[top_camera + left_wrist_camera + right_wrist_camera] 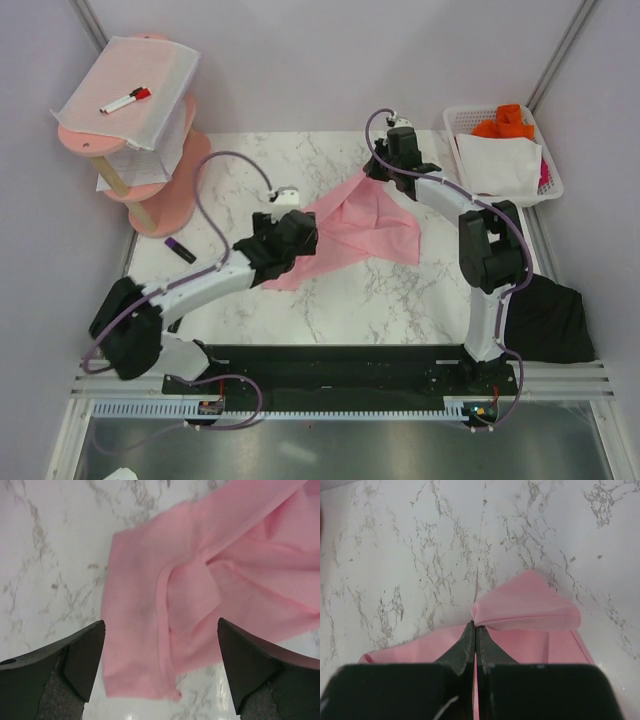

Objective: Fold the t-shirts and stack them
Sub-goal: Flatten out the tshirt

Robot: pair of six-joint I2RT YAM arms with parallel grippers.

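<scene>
The pink t-shirt point(360, 230) lies crumpled in the middle of the marble table. My right gripper point(378, 170) is shut on its far corner and holds it pinched; in the right wrist view the cloth point(530, 607) bunches at the closed gripper point(475, 626). My left gripper point(300, 240) is open over the shirt's near left end; in the left wrist view a hemmed sleeve point(150, 645) lies between its spread fingers point(80, 655), untouched. The black t-shirt point(545, 320) hangs at the table's right edge beside the right arm's base.
A pink tiered stand point(150, 150) with a white mesh sheet point(130, 85) and a red marker point(125, 100) stands at the back left. A white basket point(540, 190) holding white and orange cloth is at the back right. A small dark marker point(180, 250) lies at the left.
</scene>
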